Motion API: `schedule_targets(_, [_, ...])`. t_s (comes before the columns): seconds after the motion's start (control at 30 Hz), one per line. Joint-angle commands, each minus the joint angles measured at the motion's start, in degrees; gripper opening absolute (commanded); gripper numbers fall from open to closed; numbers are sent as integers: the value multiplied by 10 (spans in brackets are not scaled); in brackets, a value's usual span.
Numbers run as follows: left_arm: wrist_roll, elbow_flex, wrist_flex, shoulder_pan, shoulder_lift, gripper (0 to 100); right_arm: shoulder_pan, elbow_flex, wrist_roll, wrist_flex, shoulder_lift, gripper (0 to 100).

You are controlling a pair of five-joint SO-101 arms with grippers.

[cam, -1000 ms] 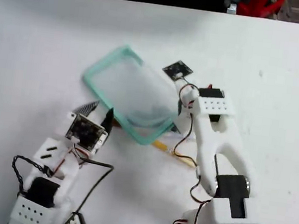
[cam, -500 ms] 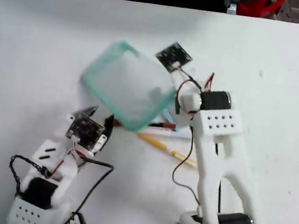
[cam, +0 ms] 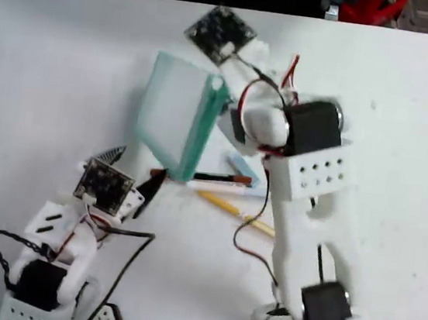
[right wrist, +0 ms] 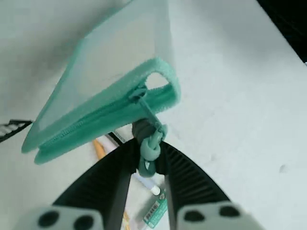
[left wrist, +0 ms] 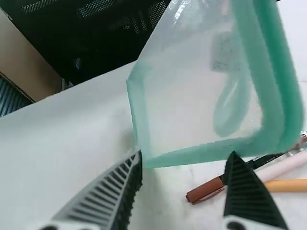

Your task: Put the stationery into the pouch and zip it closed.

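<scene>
A translucent pouch with teal edging [cam: 171, 116] stands tilted up on its edge, lifted off the table on one side. My right gripper [cam: 221, 102] is shut on its zipper pull [right wrist: 149, 143] at the pouch's corner. On the table beside the raised pouch lie a brown-capped pen [cam: 213, 178], a yellow pencil [cam: 236, 212] and a light blue item [cam: 243, 167]. My left gripper [cam: 133, 168] stands open on the near side of the pouch [left wrist: 206, 91], empty, with the brown pen [left wrist: 211, 188] just beyond one fingertip.
White tabletop all round, with free room at the left and far right. The table's far edge runs along the back, dark space behind it. Loose cables hang by both arm bases at the near edge.
The right arm has lifted the pouch by its zipper pull and swung it toward the far side, tipping it on edge and uncovering the pens. The left arm has drawn back slightly leftward.
</scene>
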Motion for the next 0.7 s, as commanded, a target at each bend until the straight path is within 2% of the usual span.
schedule_targets(0.0, [-21, -78, 47, 17, -3, 275, 2, -65, -48, 2, 35, 17])
schedule_targets(0.13, [-18, -144, 124, 22, -4, 275, 2, -84, -84, 2, 58, 17])
schedule_targets(0.23, [-19, -153, 135, 58, -4, 275, 0, -101, -112, 2, 59, 17])
schedule_targets(0.33, [-22, -96, 45, 74, -4, 275, -20, -105, -120, 2, 55, 17])
schedule_targets(0.43, [-18, -41, -64, 31, -2, 275, -29, -103, -120, 2, 55, 17])
schedule_targets(0.67, [-25, -26, -89, -74, -2, 279, -6, -101, -118, 2, 57, 17])
